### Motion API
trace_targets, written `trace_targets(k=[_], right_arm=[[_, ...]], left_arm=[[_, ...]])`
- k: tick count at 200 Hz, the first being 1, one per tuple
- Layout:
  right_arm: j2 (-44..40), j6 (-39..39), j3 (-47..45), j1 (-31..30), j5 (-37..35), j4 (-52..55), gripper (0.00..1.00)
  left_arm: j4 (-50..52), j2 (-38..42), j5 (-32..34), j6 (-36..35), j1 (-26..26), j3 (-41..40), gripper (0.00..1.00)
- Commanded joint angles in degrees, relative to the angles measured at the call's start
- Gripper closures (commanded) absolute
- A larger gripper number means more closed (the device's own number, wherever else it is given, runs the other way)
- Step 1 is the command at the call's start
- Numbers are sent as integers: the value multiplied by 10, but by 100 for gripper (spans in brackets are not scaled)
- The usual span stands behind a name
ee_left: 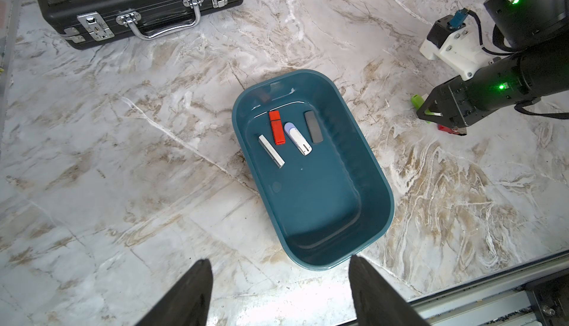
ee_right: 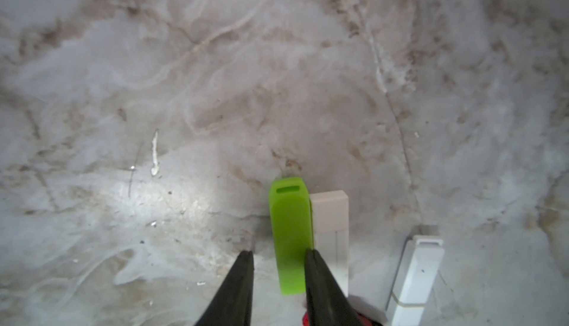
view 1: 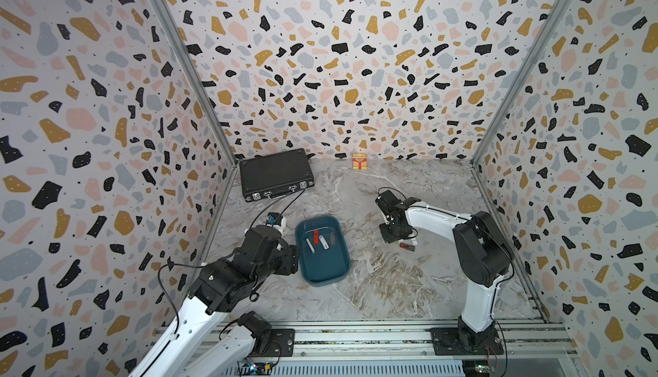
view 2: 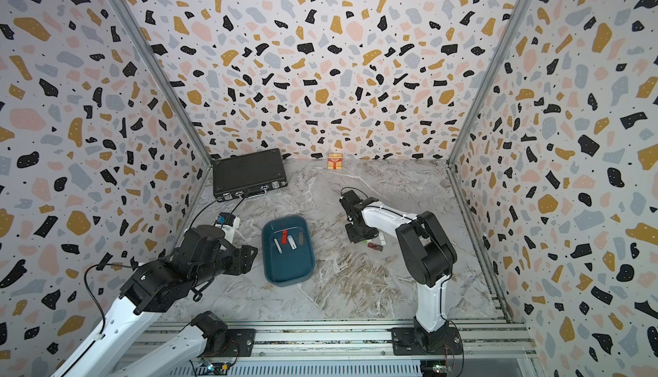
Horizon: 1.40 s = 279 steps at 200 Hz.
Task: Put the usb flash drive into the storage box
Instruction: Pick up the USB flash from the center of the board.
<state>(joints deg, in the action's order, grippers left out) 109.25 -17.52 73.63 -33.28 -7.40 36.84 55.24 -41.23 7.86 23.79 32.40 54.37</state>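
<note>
The teal storage box [view 1: 325,268] [view 2: 290,268] [ee_left: 323,204] lies mid-table with several usb flash drives at its far end: red [ee_left: 276,127], white with a lilac cap [ee_left: 297,138], grey [ee_left: 313,126] and slim white [ee_left: 271,150]. My left gripper [ee_left: 278,259] [view 1: 293,257] hovers open by the box's left side, holding nothing. To the right of the box my right gripper [ee_right: 278,252] [view 1: 395,238] is down at the table, open around a green flash drive [ee_right: 291,238]. One finger touches its edge; the other stands apart from it.
A white drive [ee_right: 331,216] lies tight against the green one, another white drive [ee_right: 414,275] is close by, and a red drive [view 1: 407,246] sits just beside the right gripper. A black briefcase [view 1: 276,174] is at back left, a small red-and-yellow carton [view 1: 359,161] at the back wall.
</note>
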Motion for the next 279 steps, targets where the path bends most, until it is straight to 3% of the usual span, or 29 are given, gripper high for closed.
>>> trace_targets(k=[1,125,199,212,238,279], right_arm=[[5,1,14,-2,-20,8,66],[28,6,11,-2,10,1,66],[21,3,3,-2,17,-4,78],[11,2,1,-3,13,-7,84],[-22,4,5,-3,23,-9,86],[-119,-17,-19,-7,101,-26,88]], left_arm=[[-12,0,4,3,-2,-8,26],[-13,-1,3,2,-2,-8,26],[-12,-1,3,3,-2,-8,26],[-12,0,4,4,-2,-8,26],[-12,2,6,2,-2,-8,26],[-12,8,10,4,-2,-8,26]])
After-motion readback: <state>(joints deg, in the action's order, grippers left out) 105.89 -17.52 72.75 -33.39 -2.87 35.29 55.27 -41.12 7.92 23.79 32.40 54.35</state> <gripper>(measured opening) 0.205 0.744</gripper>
